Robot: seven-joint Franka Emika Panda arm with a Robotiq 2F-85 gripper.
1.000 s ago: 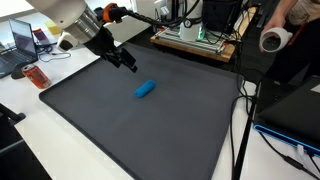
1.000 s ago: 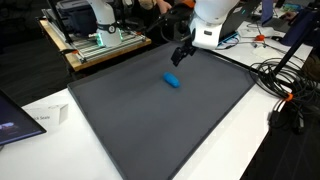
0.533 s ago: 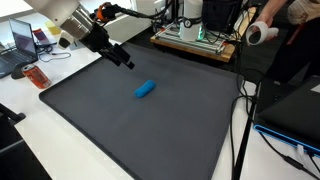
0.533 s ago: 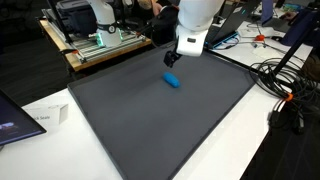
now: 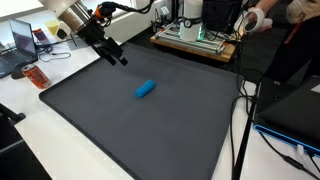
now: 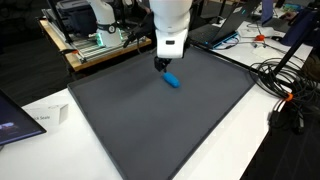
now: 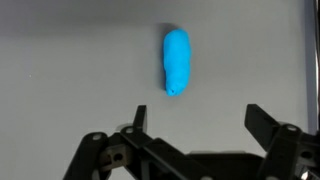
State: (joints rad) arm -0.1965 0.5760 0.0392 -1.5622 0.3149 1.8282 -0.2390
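Your arm has shifted a little over the mat since a second ago, keeping the pincer [image 5: 118, 59] near the cylinder, while the small blue rounded cylinder [image 5: 146, 89] has stayed where it lay. The pincer's jaws are spread as wide as they go and there is nothing between them; in the wrist view both dark fingers [image 7: 262, 121] stand far apart at the bottom edge with only bare mat in the gap. The blue cylinder [image 7: 176, 62] lies ahead of the pincer [image 7: 200, 125] in that view, clear of both fingers, set a little toward the left-hand finger rather than centred, with its long axis pointing away from you. In both exterior views it rests flat on the dark grey mat [image 5: 150, 135] that covers the white table [image 5: 35, 140], roughly mid-mat. In an exterior view the pincer [image 6: 161, 66] hangs above the mat, near the cylinder [image 6: 172, 80] but not touching it.
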